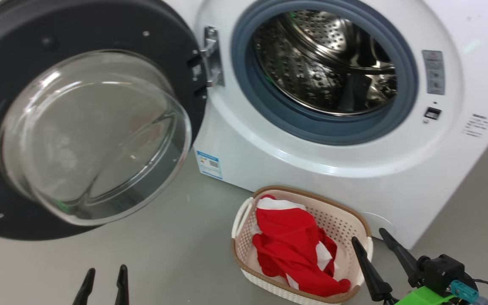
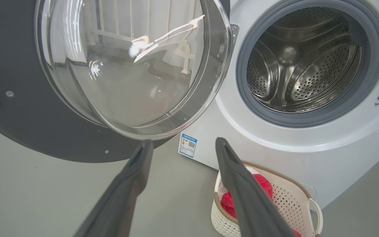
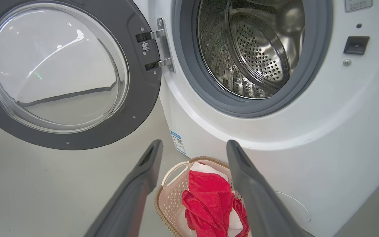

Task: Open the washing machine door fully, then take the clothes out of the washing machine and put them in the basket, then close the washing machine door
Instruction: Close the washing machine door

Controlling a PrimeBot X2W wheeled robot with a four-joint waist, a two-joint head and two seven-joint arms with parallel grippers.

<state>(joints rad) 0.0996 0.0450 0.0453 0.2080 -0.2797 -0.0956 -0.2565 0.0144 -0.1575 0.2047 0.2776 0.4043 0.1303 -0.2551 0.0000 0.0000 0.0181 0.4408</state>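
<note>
Clothes (image 1: 295, 245) lay heaped in basket (image 1: 342, 223). Basket sat on floor (image 1: 163, 245) just beside washing machine (image 1: 311, 159) front, below drum (image 1: 324, 59). Washing machine door (image 1: 95, 135) stood swung wide. Left gripper (image 1: 106, 270) spread, empty. Right gripper (image 1: 368, 235) spread, empty, beside basket.

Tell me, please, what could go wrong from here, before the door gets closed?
1. The washing machine door stands wide open with its bulging glass outward; a push on the glass could slip off.
2. The basket sits on the floor close under the drum opening, so a low sweep toward the door might knock it or snag the clothes.
</note>
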